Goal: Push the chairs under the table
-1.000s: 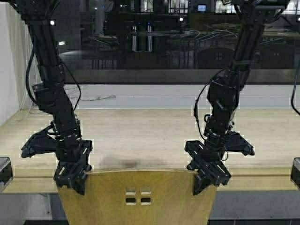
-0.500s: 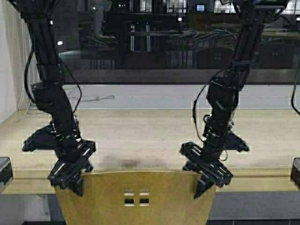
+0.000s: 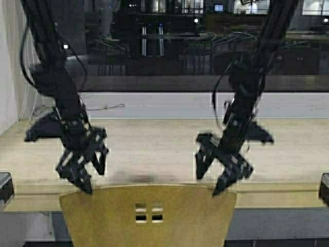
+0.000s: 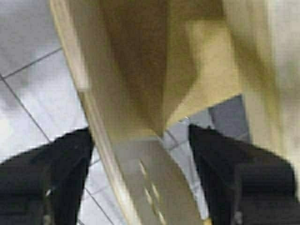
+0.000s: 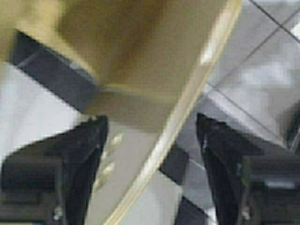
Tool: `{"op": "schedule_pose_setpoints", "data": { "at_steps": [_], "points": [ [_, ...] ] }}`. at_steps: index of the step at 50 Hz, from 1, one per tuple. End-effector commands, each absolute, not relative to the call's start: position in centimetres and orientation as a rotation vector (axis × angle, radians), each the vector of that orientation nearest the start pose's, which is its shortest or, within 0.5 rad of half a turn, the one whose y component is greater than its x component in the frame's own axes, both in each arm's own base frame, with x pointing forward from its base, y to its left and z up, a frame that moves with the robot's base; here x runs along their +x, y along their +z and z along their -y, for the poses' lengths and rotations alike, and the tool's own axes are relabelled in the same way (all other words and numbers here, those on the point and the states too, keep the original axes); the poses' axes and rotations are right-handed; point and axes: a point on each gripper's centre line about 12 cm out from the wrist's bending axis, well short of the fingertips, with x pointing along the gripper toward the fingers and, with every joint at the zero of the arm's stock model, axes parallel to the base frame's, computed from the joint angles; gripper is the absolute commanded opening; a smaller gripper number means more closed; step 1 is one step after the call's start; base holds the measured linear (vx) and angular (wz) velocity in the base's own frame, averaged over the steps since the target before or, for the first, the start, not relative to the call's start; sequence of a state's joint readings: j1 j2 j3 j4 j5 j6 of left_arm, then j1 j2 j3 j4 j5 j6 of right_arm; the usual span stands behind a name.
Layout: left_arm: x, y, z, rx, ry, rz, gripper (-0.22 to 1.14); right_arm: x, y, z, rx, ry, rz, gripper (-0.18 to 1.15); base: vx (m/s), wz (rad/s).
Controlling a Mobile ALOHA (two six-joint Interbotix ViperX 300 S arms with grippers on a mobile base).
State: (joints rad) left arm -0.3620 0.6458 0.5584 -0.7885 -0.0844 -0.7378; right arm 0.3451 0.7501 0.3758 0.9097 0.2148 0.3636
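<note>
Two matte-black jointed arms, each with thin black cables looping alongside the links; the left hand (image 3: 86,167) and right hand (image 3: 220,167) show blocky, angular black fingers.

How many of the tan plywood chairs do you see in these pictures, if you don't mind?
1. The chair stands at the near edge of the table, centred between both arms. Others may be out of frame.

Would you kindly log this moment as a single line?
left claw: open, above chair back's left corner | right claw: open, above right corner | chair: against table edge
</note>
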Motion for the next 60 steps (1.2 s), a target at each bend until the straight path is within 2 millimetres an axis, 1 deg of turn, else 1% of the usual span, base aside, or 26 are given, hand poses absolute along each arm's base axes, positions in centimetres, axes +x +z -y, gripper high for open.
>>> {"op": "schedule_pose_setpoints", "data": {
  "at_steps": [1,4,5,8,12,17,22,27,31,35,39,43,47,50,52,56,60],
  "points": [
    [37.2,0.8,12.9,-1.168,0.516,-0.954,0.92,38.4,-2.1,-15.1,0.978,-0.360,-1.252,0.91,-0.01,-0.02],
    [36.2,2.3,12.5,-1.170,0.501,-0.943,0.91,37.7,-0.4,-14.6,0.987,-0.351,-1.228,0.91,0.00,-0.01],
    [35.8,3.1,12.3,-1.166,0.488,-0.936,0.91,37.6,0.1,-14.5,0.981,-0.342,-1.220,0.91,0.00,0.00],
    [34.7,4.7,11.5,-1.119,0.444,-0.927,0.91,37.2,2.0,-14.0,0.970,-0.315,-1.184,0.91,0.01,-0.01],
    [32.8,6.8,10.5,-0.972,0.336,-0.923,0.91,36.7,4.4,-13.3,0.888,-0.244,-1.125,0.91,0.01,-0.01],
    [30.3,9.1,9.8,-0.773,0.188,-0.916,0.91,35.6,6.6,-12.5,0.696,-0.129,-1.060,0.91,0.00,0.00],
    [27.9,10.8,9.5,-0.637,0.082,-0.945,0.91,33.8,8.0,-11.5,0.569,-0.065,-1.012,0.91,-0.01,0.01],
    [25.2,11.8,9.0,-0.502,-0.014,-0.964,0.91,31.9,9.9,-10.6,0.487,-0.013,-0.946,0.91,-0.02,0.01],
    [23.3,12.7,8.5,-0.414,-0.085,-0.946,0.91,30.9,11.7,-10.2,0.402,0.050,-0.891,0.91,-0.02,0.00],
    [21.6,13.9,8.2,-0.343,-0.157,-0.916,0.91,30.2,13.4,-10.0,0.299,0.119,-0.840,0.90,-0.03,0.01],
    [20.4,15.4,8.0,-0.285,-0.222,-0.874,0.91,29.8,14.9,-9.9,0.190,0.181,-0.794,0.90,-0.05,0.02],
    [19.4,16.6,7.8,-0.232,-0.273,-0.827,0.91,29.8,16.1,-10.0,0.187,0.193,-0.757,0.90,-0.08,0.08],
    [18.8,18.0,7.8,-0.228,-0.298,-0.779,0.91,30.0,17.2,-10.0,0.182,0.205,-0.721,0.90,-0.10,0.23],
    [18.4,19.3,7.6,-0.206,-0.320,-0.732,0.91,30.0,17.9,-10.3,0.152,0.227,-0.706,0.90,-0.10,0.32],
    [18.0,20.2,7.5,-0.162,-0.338,-0.699,0.91,30.0,18.2,-10.4,0.121,0.244,-0.695,0.90,-0.10,0.35],
    [17.5,21.3,7.2,-0.101,-0.352,-0.662,0.91,29.9,18.5,-10.4,0.077,0.261,-0.691,0.90,-0.09,0.35],
    [17.2,21.5,7.0,-0.103,-0.350,-0.645,0.91,29.8,19.2,-10.4,0.065,0.268,-0.675,0.90,-0.08,0.41]
  ]
}}
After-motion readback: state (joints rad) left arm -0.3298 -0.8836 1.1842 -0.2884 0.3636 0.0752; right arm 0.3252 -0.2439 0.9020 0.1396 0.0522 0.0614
